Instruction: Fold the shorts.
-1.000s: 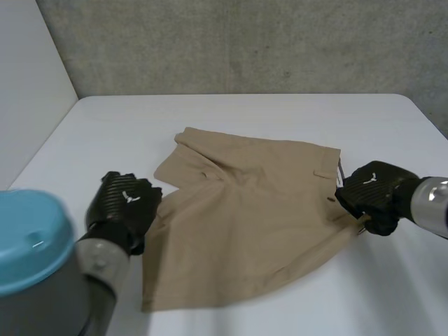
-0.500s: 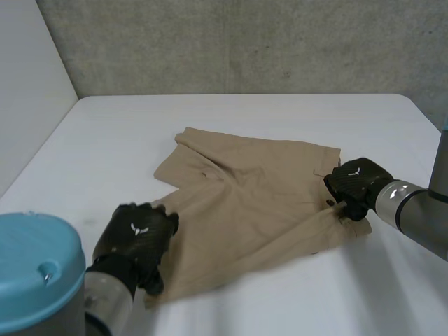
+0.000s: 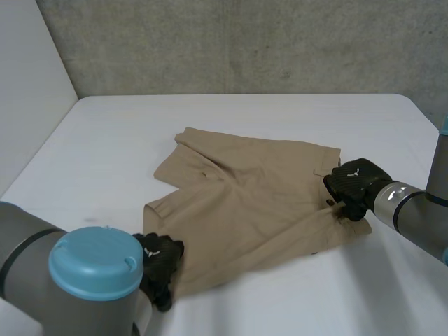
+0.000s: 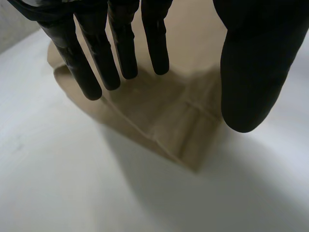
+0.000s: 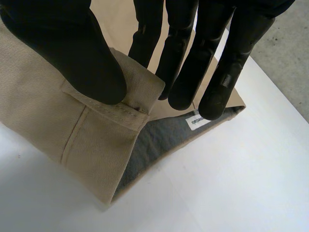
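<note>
While the shorts lie spread and a bit rumpled in the middle of the table, you've only got one real hold on them. Your right hand is at their 3 o'clock edge, thumb on top of the waistband and fingers tucked behind the same flap, a tight pinch. But look, that's the upper layer alone. The grey lining and the label gape open underneath, so if you lift and carry toward 9 o'clock I'd expect the back layer to stay down, the waist to yawn open and the fold to land crooked. Over at 7 o'clock, your left hand is spread wide above the hem corner, fingers straight, holding nothing. The thumb there hangs past the hem over bare table, so a quick close could skim off the edge or grab a single ply. And with that leg unanchored, any pull from the right would likely drag the whole garment and bunch it rather than crease it. Get both layers and both corners secured before you swing.
</note>
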Motion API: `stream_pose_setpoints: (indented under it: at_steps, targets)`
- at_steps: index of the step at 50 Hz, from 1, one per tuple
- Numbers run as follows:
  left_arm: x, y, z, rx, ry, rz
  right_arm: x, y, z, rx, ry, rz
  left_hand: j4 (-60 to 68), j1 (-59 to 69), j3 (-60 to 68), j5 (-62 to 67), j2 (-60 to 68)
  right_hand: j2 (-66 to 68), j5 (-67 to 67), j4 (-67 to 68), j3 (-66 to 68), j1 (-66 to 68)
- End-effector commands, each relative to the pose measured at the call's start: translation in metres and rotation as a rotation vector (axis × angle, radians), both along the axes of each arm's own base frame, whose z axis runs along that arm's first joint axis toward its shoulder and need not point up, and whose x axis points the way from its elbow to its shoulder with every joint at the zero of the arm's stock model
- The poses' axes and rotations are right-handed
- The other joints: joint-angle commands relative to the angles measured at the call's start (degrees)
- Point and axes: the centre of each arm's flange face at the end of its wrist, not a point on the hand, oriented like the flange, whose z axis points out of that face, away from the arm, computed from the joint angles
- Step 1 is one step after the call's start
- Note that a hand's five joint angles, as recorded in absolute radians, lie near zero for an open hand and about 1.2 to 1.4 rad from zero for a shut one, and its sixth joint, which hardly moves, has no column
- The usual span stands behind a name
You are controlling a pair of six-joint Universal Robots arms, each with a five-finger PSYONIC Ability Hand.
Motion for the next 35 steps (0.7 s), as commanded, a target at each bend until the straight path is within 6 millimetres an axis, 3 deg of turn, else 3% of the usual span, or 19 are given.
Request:
stream_pose_setpoints:
  at_steps: [1, 7, 11, 13, 17, 18, 20, 21, 22, 24, 25, 26, 28, 29, 30, 32, 35]
  targets:
    - [-0.013, -0.013, -0.011, -0.029, 0.022, -0.001, 0.0, -0.003, 0.003, -0.025, -0.007, -0.002, 6.26, 6.05, 6.55, 6.2, 6.46, 12.82, 13.24, 11.77, 12.44, 24.38]
    - [-0.016, -0.015, -0.011, -0.032, 0.024, -0.005, 0.001, -0.004, 0.006, -0.035, -0.01, -0.001, 19.01, 18.8, 19.31, 18.96, 19.21, 12.82, 13.24, 11.77, 12.44, 24.38]
    - [-0.018, -0.017, -0.001, -0.066, 0.042, -0.006, 0.001, -0.004, 0.008, -0.042, -0.011, -0.001, 50.37, 50.16, 50.66, 50.31, 50.57, 12.82, 13.24, 11.77, 12.44, 24.38]
    - [-0.019, -0.018, 0.003, -0.077, 0.047, -0.009, 0.002, -0.004, 0.009, -0.043, -0.01, 0.002, 50.48, 50.27, 50.77, 50.42, 50.67, 12.82, 13.24, 11.77, 12.44, 24.38]
    - [-0.019, -0.02, 0.047, -0.189, 0.11, -0.022, 0.001, -0.003, 0.014, -0.057, -0.007, 0.0, 50.48, 50.27, 50.77, 50.42, 50.67, 12.82, 13.24, 11.77, 12.44, 24.38]
    - [-0.017, -0.02, 0.068, -0.25, 0.129, -0.027, 0.002, -0.001, 0.027, -0.089, -0.017, 0.003, 50.48, 50.27, 50.77, 50.42, 50.67, 12.82, 13.24, 11.77, 12.44, 24.38]
    - [-0.013, -0.022, 0.09, -0.317, 0.142, -0.027, 0.001, 0.004, 0.047, -0.142, -0.032, 0.005, 50.48, 50.27, 50.77, 50.42, 50.67, 12.82, 13.24, 11.77, 12.44, 24.38]
    - [-0.011, -0.023, 0.101, -0.353, 0.145, -0.026, 0.0, 0.008, 0.067, -0.194, -0.048, 0.008, 50.48, 50.27, 50.77, 50.42, 50.67, 12.82, 13.24, 11.77, 12.44, 24.38]
    - [-0.007, -0.024, 0.123, -0.429, 0.149, -0.028, -0.001, 0.011, 0.078, -0.226, -0.056, 0.008, 50.48, 50.27, 50.77, 50.42, 50.67, 12.82, 13.24, 11.77, 12.44, 24.38]
    - [-0.004, -0.023, 0.147, -0.51, 0.152, -0.03, -0.002, 0.016, 0.099, -0.294, -0.07, 0.011, 50.48, 50.27, 50.77, 50.42, 50.67, 12.82, 13.24, 11.77, 12.44, 24.38]
    - [-0.002, -0.021, 0.162, -0.558, 0.159, -0.034, -0.003, 0.021, 0.12, -0.36, -0.087, 0.01, 50.48, 50.27, 50.77, 50.42, 50.67, 12.82, 13.24, 11.77, 12.44, 24.38]
    - [0.003, -0.017, 0.186, -0.634, 0.177, -0.027, -0.004, 0.023, 0.131, -0.392, -0.093, 0.009, 50.48, 50.27, 50.77, 50.42, 50.67, 12.82, 13.24, 11.77, 12.44, 24.38]
    - [0.01, -0.012, 0.212, -0.712, 0.204, -0.015, -0.005, 0.028, 0.15, -0.454, -0.108, 0.007, 50.48, 50.27, 50.77, 50.42, 50.67, 12.82, 13.24, 11.77, 12.44, 24.38]
    - [0.012, -0.009, 0.223, -0.745, 0.223, -0.01, -0.007, 0.035, 0.169, -0.512, -0.126, 0.006, 50.48, 50.27, 50.77, 50.42, 50.67, 12.82, 13.24, 11.77, 12.44, 24.38]
    - [0.017, -0.004, 0.244, -0.807, 0.263, 0.003, -0.008, 0.039, 0.18, -0.546, -0.137, 0.003, 50.48, 50.27, 50.77, 50.42, 50.67, 12.82, 13.24, 11.77, 12.44, 24.38]
    - [0.02, 0.0, 0.259, -0.847, 0.293, 0.014, -0.01, 0.052, 0.209, -0.626, -0.18, -0.002, 50.48, 50.27, 50.77, 50.42, 50.67, 12.82, 13.24, 11.77, 12.44, 24.38]
    - [0.024, 0.004, 0.281, -0.902, 0.335, 0.024, -0.013, 0.064, 0.233, -0.681, -0.223, -0.003, 50.48, 50.27, 50.77, 50.42, 50.67, 12.82, 13.24, 11.77, 12.44, 24.38]
